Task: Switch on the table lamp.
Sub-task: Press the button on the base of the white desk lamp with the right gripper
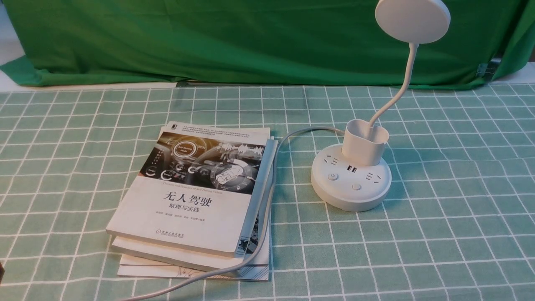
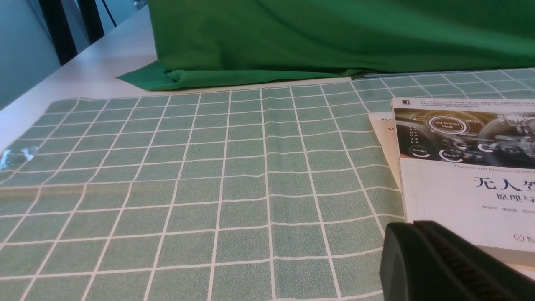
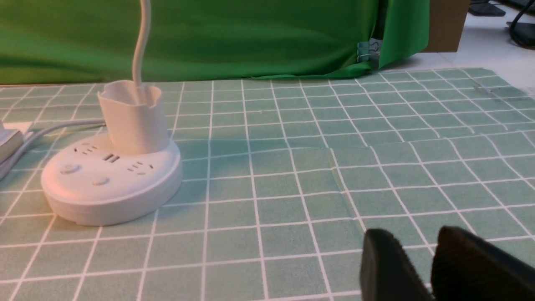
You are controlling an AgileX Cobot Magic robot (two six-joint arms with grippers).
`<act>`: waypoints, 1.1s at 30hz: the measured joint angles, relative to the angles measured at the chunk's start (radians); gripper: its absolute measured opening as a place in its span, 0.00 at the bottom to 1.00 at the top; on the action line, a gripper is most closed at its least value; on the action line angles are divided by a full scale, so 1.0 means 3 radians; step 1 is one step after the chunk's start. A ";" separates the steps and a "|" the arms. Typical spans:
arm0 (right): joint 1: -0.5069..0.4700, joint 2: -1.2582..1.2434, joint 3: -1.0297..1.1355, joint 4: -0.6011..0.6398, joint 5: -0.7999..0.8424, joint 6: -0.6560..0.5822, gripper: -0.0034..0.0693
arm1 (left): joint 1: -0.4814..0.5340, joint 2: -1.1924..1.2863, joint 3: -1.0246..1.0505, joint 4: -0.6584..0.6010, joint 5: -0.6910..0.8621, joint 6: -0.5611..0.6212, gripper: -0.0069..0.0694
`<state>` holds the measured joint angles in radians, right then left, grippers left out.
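Right end effector (image 3: 434,251) barely parted, empty; left end effector (image 2: 416,234) shut, empty. Farther out, right of the books (image 1: 196,196) on the bench (image 1: 459,209): table lamp (image 1: 365,146). Light, rigid plastic; press a base button (image 1: 332,177) straight down.

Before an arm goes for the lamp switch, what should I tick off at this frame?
1. table lamp shows no glow, needs switching: ok.
2. Both buttons uncovered and reachable: ok.
3. Which button switches the light: cannot tell.
4. right gripper apart from the lamp, narrow gap between its fingers: ok.
5. left gripper beside the books, shut: ok.
6. cable draped over the books, clear of the buttons: ok.
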<state>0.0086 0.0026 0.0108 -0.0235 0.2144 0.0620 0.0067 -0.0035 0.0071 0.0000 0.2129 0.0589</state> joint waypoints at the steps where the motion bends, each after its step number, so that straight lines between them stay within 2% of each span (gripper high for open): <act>1: 0.0000 0.0000 0.0000 0.0000 0.0000 0.0017 0.38 | 0.0000 0.0000 0.0000 0.0000 0.0000 0.0000 0.12; 4: 0.0000 0.0000 0.0000 0.0000 0.0000 0.0288 0.38 | 0.0000 0.0000 0.0000 0.0000 0.0000 0.0000 0.12; 8: 0.0000 0.0000 0.0000 0.0242 0.0000 0.1512 0.38 | 0.0000 0.0000 0.0000 0.0000 0.0000 0.0000 0.12; 9: 0.0000 0.0000 0.0000 0.0293 0.0000 0.1686 0.38 | 0.0000 0.0000 0.0000 0.0000 0.0000 0.0000 0.12; 10: 0.0000 0.0000 0.0000 0.0457 0.0000 0.2282 0.38 | 0.0000 0.0000 0.0000 0.0000 0.0000 0.0000 0.12; 11: 0.0000 0.0000 0.0000 0.0528 0.0003 0.2651 0.38 | 0.0000 0.0000 0.0000 0.0000 0.0000 0.0000 0.12; 13: 0.0000 0.0000 0.0000 0.0601 0.0016 0.3077 0.38 | 0.0000 0.0000 0.0000 0.0000 0.0000 0.0000 0.12; 14: 0.0000 0.0000 0.0000 0.0597 0.0022 0.3164 0.38 | 0.0000 0.0000 0.0000 0.0000 0.0000 0.0000 0.12; 18: 0.0000 0.0000 0.0000 0.0390 0.0005 0.3174 0.38 | 0.0000 0.0000 0.0000 0.0000 0.0000 0.0000 0.12; 20: 0.0000 0.0000 0.0000 0.0131 -0.0083 0.3104 0.38 | 0.0000 0.0000 0.0000 0.0000 0.0000 0.0000 0.12; 24: 0.0000 0.0000 0.0000 -0.0081 -0.0412 0.2718 0.38 | 0.0000 0.0000 0.0000 0.0000 0.0000 0.0000 0.12; 25: 0.0000 0.0000 0.0000 -0.0121 -0.0574 0.2452 0.37 | 0.0000 0.0000 0.0000 0.0000 0.0000 0.0000 0.12; 28: 0.0024 0.0038 -0.0105 -0.0154 -0.0553 0.2002 0.28 | 0.0000 0.0000 0.0000 0.0000 0.0000 0.0000 0.12; 31: 0.0058 0.0161 -0.0308 -0.0161 -0.0430 0.1885 0.17 | 0.0000 0.0000 0.0000 0.0000 0.0000 0.0000 0.12; 32: 0.0101 0.0354 -0.0521 -0.0161 -0.0266 0.1743 0.10 | 0.0000 0.0000 0.0000 0.0000 0.0000 0.0000 0.12; 33: 0.0106 0.0380 -0.0581 -0.0161 -0.0243 0.1719 0.10 | 0.0000 0.0000 0.0000 0.0000 0.0000 0.0000 0.12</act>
<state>0.0405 0.1166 -0.1636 -0.0716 0.1416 0.5777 0.0067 -0.0035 0.0071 0.0000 0.2129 0.0589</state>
